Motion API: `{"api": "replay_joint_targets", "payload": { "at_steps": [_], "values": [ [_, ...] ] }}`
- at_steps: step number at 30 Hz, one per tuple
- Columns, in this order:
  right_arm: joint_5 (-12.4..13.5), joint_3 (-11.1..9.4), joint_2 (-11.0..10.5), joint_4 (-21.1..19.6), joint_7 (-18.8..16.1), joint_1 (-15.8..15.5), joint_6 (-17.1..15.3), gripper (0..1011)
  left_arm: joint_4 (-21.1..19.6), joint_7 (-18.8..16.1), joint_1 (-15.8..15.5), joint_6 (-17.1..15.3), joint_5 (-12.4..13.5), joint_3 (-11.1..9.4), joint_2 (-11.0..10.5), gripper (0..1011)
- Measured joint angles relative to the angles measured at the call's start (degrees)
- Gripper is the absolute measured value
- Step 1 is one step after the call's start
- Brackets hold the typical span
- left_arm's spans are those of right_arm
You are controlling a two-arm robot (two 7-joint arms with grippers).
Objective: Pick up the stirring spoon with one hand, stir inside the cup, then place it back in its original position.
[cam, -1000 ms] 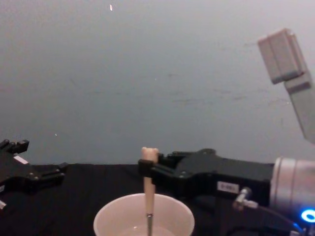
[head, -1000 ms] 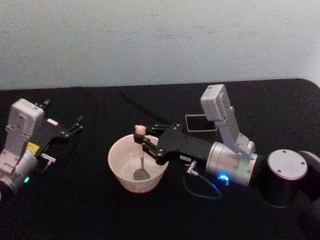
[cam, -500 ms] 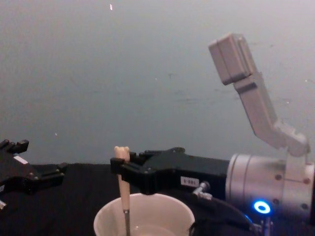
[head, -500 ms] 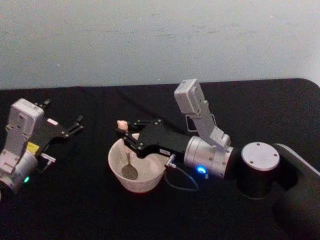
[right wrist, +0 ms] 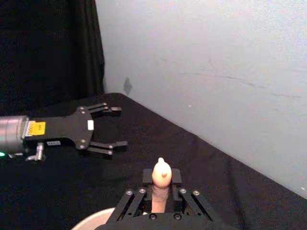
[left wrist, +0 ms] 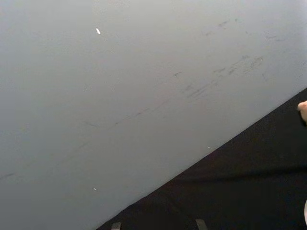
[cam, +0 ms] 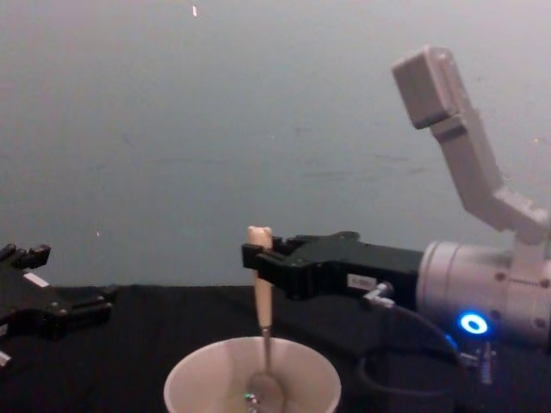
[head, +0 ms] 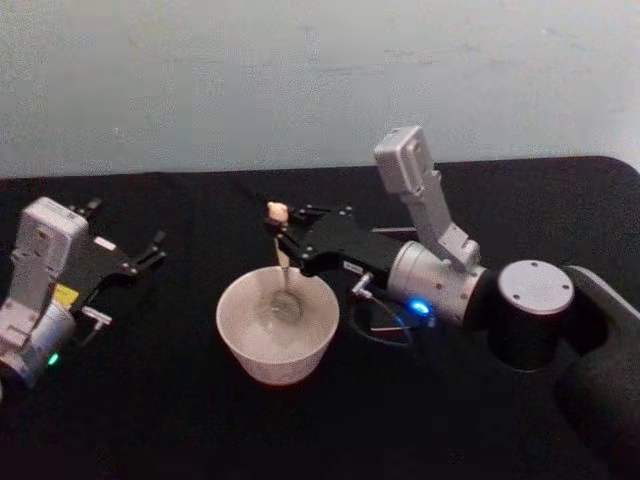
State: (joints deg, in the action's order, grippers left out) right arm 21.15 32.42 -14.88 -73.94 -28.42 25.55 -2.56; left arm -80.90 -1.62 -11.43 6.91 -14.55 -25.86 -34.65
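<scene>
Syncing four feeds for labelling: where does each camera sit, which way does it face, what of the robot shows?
Head: high, looking down at the table; left claw parked open, right claw holding the stirring spoon in the cup.
Chest: low, facing the wall across the table; both claws.
Left wrist: on left arm, facing wall and table; seemingly two fingertips.
Right wrist: on right arm, looking along its claw; left claw beyond.
Shared: head and chest both show stirring spoon and cup.

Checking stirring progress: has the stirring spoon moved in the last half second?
Yes. The stirring spoon, in the right gripper, swung from the cup's left side toward its far rim.
</scene>
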Motion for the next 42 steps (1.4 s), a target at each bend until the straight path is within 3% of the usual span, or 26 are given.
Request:
{"api": "replay_joint_targets", "payload": {
  "at_steps": [12, 20, 27, 33, 42],
  "values": [
    [1.0, -1.3, -4.8, -6.0, -2.1, -3.7, -1.5, 218, 0.0, 0.0, 0.0, 0.0, 0.0, 0.0, 0.0, 1001],
    [2.0, 0.1, -6.3, -9.0, -4.1, -5.5, -1.6, 218, 0.0, 0.0, 0.0, 0.0, 0.0, 0.0, 0.0, 1001],
    [2.1, 2.0, -5.2, -8.7, -4.4, -5.2, -1.8, 218, 0.0, 0.0, 0.0, 0.0, 0.0, 0.0, 0.0, 1001],
    [1.0, 3.4, -2.8, -6.0, -3.2, -3.3, -1.8, 218, 0.0, 0.0, 0.0, 0.0, 0.0, 0.0, 0.0, 1001],
    [-0.4, 2.8, 0.2, -1.4, -0.8, -0.6, -1.0, 221, 0.0, 0.0, 0.0, 0.0, 0.0, 0.0, 0.0, 1001]
  ]
}}
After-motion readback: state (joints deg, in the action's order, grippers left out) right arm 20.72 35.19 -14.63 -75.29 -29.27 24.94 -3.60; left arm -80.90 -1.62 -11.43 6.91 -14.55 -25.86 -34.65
